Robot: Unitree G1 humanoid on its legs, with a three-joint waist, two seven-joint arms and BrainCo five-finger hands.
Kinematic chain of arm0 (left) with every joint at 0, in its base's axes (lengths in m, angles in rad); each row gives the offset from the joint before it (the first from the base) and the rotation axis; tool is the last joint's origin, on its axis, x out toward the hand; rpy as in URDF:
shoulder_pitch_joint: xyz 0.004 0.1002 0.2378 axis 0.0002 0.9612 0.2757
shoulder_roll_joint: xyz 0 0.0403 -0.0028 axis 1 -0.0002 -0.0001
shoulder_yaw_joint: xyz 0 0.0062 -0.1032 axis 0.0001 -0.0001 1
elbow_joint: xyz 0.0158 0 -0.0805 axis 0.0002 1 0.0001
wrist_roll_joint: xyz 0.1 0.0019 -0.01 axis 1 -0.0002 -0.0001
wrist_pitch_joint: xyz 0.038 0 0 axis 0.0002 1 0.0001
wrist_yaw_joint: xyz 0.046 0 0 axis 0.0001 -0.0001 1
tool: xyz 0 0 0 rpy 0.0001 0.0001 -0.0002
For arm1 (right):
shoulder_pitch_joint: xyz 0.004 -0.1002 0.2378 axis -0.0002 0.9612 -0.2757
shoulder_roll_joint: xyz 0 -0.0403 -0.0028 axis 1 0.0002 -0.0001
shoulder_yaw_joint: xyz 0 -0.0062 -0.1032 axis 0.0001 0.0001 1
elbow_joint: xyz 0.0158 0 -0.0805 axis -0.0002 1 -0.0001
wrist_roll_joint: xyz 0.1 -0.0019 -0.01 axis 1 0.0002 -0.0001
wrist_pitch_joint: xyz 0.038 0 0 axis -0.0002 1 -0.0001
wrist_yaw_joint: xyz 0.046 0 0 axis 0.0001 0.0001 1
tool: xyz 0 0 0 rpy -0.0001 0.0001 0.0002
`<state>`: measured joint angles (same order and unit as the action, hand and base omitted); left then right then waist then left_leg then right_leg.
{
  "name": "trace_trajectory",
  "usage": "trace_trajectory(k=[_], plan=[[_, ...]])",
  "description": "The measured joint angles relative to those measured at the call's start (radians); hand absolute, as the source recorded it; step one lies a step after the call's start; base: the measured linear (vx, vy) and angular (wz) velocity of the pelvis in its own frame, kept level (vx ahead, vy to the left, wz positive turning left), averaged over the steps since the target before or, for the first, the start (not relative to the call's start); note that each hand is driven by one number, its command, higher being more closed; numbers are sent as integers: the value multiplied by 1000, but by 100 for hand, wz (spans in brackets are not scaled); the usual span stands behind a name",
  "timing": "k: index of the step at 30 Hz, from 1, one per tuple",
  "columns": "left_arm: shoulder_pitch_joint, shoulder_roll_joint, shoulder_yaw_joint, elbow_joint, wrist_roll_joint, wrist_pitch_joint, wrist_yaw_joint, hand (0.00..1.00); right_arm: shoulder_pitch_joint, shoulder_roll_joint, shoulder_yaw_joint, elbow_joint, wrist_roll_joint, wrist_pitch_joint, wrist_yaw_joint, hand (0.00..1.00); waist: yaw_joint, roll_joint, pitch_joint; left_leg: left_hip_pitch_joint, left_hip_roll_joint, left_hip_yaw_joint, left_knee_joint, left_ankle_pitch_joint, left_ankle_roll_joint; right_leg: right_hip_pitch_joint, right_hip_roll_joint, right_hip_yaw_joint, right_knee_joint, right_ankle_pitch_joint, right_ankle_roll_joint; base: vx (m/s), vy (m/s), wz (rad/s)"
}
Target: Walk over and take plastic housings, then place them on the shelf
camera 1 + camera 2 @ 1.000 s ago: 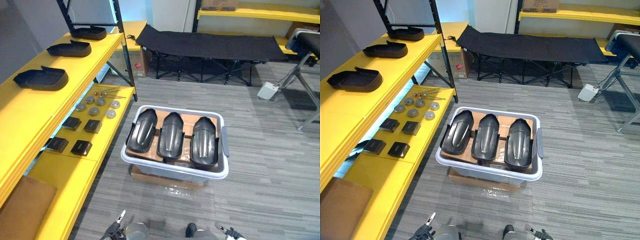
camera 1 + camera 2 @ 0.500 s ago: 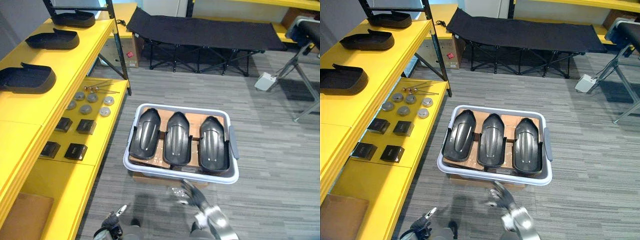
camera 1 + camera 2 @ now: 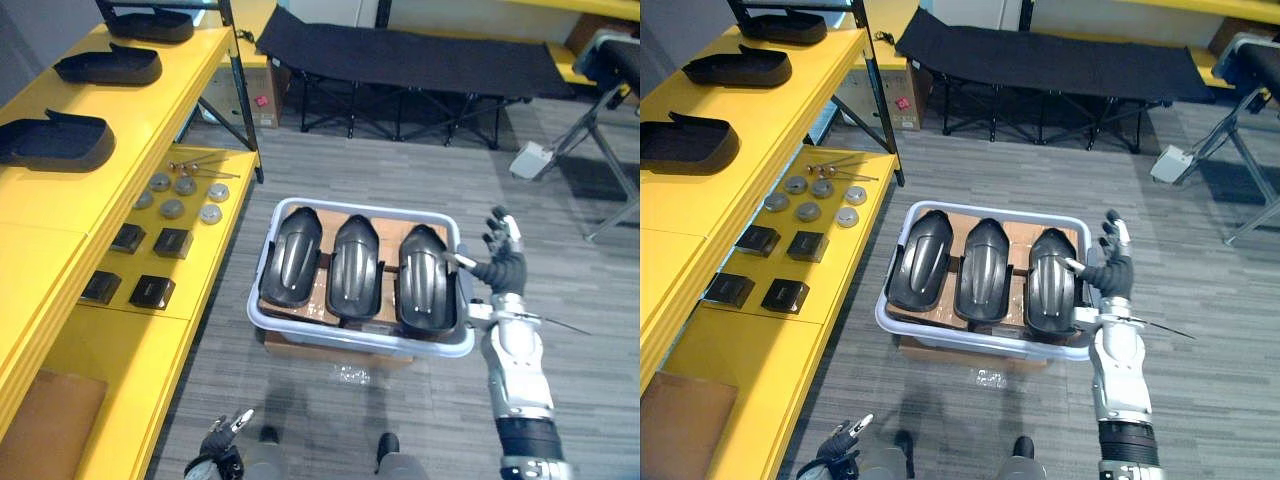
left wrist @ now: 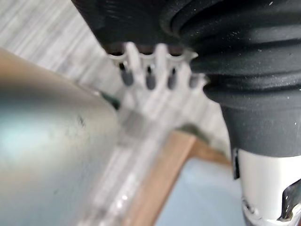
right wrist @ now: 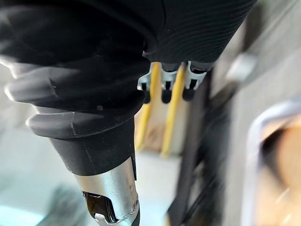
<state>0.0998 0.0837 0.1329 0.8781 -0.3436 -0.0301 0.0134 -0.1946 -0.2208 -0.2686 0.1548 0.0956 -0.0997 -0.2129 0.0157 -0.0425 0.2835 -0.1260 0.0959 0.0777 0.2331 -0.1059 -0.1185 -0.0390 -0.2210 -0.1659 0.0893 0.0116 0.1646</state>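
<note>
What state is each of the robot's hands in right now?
Left hand: open, holding nothing.
Right hand: open, fingers spread, holding nothing.

Left hand [image 3: 222, 440] cropped (bottom edge), cardboard box [image 3: 300, 350] mostly hidden

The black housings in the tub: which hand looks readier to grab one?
Right. The right hand is raised, fingers spread, beside the tub at its right rim, thumb by the rightmost housing. The left hand hangs low, well short of the tub.
</note>
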Motion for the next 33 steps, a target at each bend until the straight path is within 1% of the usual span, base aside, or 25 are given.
trace_trajectory(k=[2, 3, 4, 6, 7, 8, 9, 11, 12, 14, 17, 18, 19, 21, 22, 24, 25, 28, 31, 33], plan=[[-16, 3, 0, -5, 0, -15, -4, 0, -27, -12, -36, 40, 19, 10, -33, 0, -1, -3, 35, -26, 0, -11, 21, 0, 0, -15, 0, -1, 12, 0, 0, -117, 10, 10], [-29, 9, 0, -11, 0, -22, -11, 0, -54, -30, -50, 82, 34, 26, -55, 0, 1, -10, 59, -44, 1, -14, 34, 0, 0, -33, 0, 0, 25, -1, -1, -114, 11, 7], [-38, 14, -2, -20, -1, -28, -17, 0, -81, -45, -61, 115, 41, 32, -71, 0, 1, -14, 80, -61, 2, -17, 48, -1, 2, -46, 1, 1, 32, -1, -1, -133, 14, 6], [-68, 27, -28, -40, -4, -43, -21, 0, -153, -92, -115, 193, 55, 32, -119, 0, 5, -19, 128, -125, 2, -27, 92, -6, 9, -96, 0, 1, 59, 0, -1, -116, 20, 8], [-75, 27, -35, -41, -8, -48, -22, 0, -170, -106, -124, 215, 57, 31, -127, 0, 6, -20, 136, -141, 2, -30, 103, -6, 10, -110, -1, 1, 67, 0, -1, -91, 27, 10], [-89, 28, -41, -41, -11, -56, -23, 0, -202, -141, -132, 267, 58, 31, -139, 0, 6, -18, 139, -181, 1, -37, 128, -9, 15, -142, -2, 0, 85, 0, -1, -64, 23, 9], [-95, 28, -43, -40, -12, -57, -23, 0, -220, -158, -136, 295, 58, 31, -140, 0, 7, -16, 141, -199, 1, -41, 139, -11, 17, -158, -3, 0, 95, 0, -1, -61, 28, 11], [-118, 28, -65, -37, -23, -63, -21, 0, -291, -224, -139, 389, 75, 31, -165, 0, 18, -5, 149, -259, 1, -48, 180, -17, 24, -206, -4, -2, 121, 0, -1, -50, 28, 7], [-125, 28, -70, -37, -34, -63, -21, 0, -310, -238, -139, 406, 87, 31, -169, 0, 22, 0, 155, -269, 1, -50, 191, -19, 25, -213, -4, -2, 128, 0, -1, -56, 31, 6], [-152, 23, -87, -35, -51, -66, -17, 0, -383, -296, -137, 475, 97, 34, -199, 0, 27, 24, 180, -318, 1, -71, 239, -32, 27, -252, -6, -7, 173, -11, -3, -63, 33, 12], [-173, 24, -93, -33, -82, -72, -15, 0, -429, -315, -136, 521, 106, 47, -231, 0, 41, 32, 192, -372, 0, -78, 274, -37, 27, -315, -12, -4, 242, -36, -4, -84, 25, 7], [-181, 24, -97, -33, -89, -73, -15, 0, -430, -315, -128, 528, 106, 68, -244, 0, 49, 34, 196, -383, 0, -80, 286, -39, 26, -335, -15, 0, 270, -48, -7, -67, -1, 1], [-184, 23, -97, -35, -91, -75, -15, 0, -430, -316, -121, 529, 106, 74, -250, 0, 52, 34, 202, -383, 0, -80, 289, -39, 26, -340, -17, 2, 284, -53, -6, -92, -12, 2], [-190, 19, -97, -36, -100, -79, -15, 0, -436, -316, -109, 528, 106, 93, -251, 0, 53, 41, 209, -401, -1, -81, 301, -42, 24, -374, -25, 5, 332, -74, -9, -69, -18, 1], [-190, 19, -96, -36, -114, -79, -15, 0, -440, -317, -109, 528, 106, 103, -251, 0, 53, 41, 209, -406, -2, -80, 300, -41, 23, -385, -28, 6, 341, -76, -11, -44, -19, -2], [-193, 13, -96, -38, -134, -84, -16, 0, -448, -334, -104, 526, 106, 123, -247, 0, 55, 53, 218, -424, -1, -81, 302, -36, 17, -413, -30, 7, 363, -81, -14, -40, -34, -1], [-193, 11, -96, -38, -148, -89, -17, 0, -451, -340, -94, 525, 106, 135, -245, 0, 57, 55, 218, -432, -1, -82, 303, -34, 16, -429, -32, 11, 375, -87, -14, -35, -51, -2], [-194, 3, -95, -42, -170, -101, -17, 0, -471, -350, -61, 522, 105, 191, -242, 0, 56, 66, 225, -459, 4, -90, 328, -35, 15, -466, -35, 14, 424, -107, -19, -14, -46, 2], [-195, -2, -92, -46, -201, -108, -18, 0, -498, -357, -22, 521, 105, 228, -238, 0, 60, 69, 226, -484, 6, -91, 343, -35, 14, -498, -38, 14, 455, -116, -22, 1, -38, 3], [-195, -9, -89, -52, -210, -116, -18, 0, -508, -361, -5, 521, 105, 240, -233, 0, 65, 73, 229, -496, 7, -95, 358, -37, 13, -510, -39, 13, 474, -126, -23, 0, -27, 4]])
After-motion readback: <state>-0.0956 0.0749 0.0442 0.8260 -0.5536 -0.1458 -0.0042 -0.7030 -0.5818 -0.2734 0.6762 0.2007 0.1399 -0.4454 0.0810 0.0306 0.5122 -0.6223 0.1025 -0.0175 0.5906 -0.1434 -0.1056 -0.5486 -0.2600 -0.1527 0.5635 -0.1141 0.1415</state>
